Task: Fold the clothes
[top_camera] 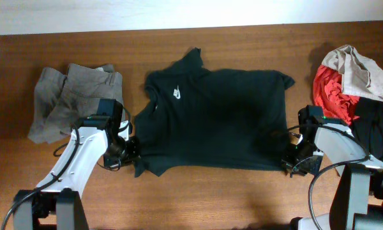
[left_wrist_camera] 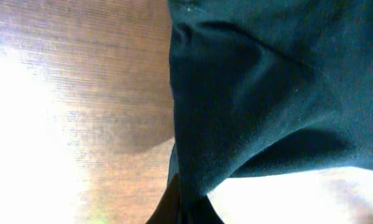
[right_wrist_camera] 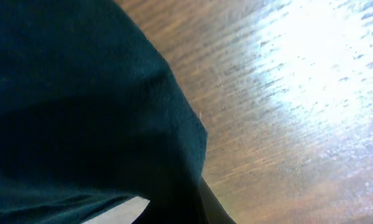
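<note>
The black T-shirt (top_camera: 220,118) with a small white chest logo lies spread across the middle of the table, collar to the left. My left gripper (top_camera: 129,150) is shut on its near left corner; the fabric hangs from the jaws in the left wrist view (left_wrist_camera: 248,93). My right gripper (top_camera: 292,160) is shut on the near right corner, and the cloth covers the left half of the right wrist view (right_wrist_camera: 81,106). Both corners are lifted slightly off the wood.
Grey trousers (top_camera: 73,99) lie crumpled at the far left. A pile of red, beige and black pieces (top_camera: 354,83) sits at the far right edge. The wooden table (top_camera: 210,198) runs in front of the shirt.
</note>
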Tool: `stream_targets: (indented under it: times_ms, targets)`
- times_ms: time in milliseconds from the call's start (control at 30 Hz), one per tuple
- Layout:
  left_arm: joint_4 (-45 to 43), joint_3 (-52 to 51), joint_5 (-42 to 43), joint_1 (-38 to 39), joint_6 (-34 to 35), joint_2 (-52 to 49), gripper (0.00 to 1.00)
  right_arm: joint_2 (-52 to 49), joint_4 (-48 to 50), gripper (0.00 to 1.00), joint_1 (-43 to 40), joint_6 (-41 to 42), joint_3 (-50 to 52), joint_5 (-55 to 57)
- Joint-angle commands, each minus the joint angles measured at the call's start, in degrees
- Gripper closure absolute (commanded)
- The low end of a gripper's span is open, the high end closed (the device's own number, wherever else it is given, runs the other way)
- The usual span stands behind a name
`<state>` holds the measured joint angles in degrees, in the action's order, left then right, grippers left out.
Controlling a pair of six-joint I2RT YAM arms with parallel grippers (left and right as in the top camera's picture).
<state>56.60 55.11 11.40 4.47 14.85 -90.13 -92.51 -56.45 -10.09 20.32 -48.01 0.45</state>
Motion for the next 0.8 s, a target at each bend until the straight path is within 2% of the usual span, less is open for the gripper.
stream_targets:
  times_ms: [0,100,367,400,433,533,700,767]
  targets:
    - [1.6,0.2,-4.79,-0.35,-2.34,0.39,0.99,1.31,-1.05,0.88,-0.07,-1.6,-0.87,-0.37]
    - [3.61,0.17,-8.55,-0.66,-2.08,0.39,1.0,1.31,-1.68,0.87,-0.04,-2.93,-0.87,-3.32]
    - [4.15,0.15,-6.36,-2.8,-0.17,0.37,0.99,1.31,-1.16,0.84,-0.07,-2.99,-0.87,-3.32]
    - [4.39,0.15,-6.78,-2.78,-0.2,0.37,0.95,1.31,-1.11,0.83,-0.07,-3.02,-0.87,-3.19]
    - [4.66,0.15,-6.95,-2.78,-0.2,0.37,0.85,1.31,-1.01,0.82,-0.07,-3.23,-0.87,-3.19]
    - [5.18,0.17,-8.92,-2.78,-0.2,0.37,0.67,1.31,-0.98,0.78,-0.07,-3.43,-0.87,-3.17]
    - [5.09,0.2,-10.36,-2.78,-0.22,0.39,0.61,1.31,-1.01,0.66,-0.07,-3.41,-0.87,-2.6]
    - [4.07,0.42,-10.34,-2.78,-0.46,0.44,0.61,1.31,-0.96,0.51,-0.07,-3.39,-0.87,-2.34]
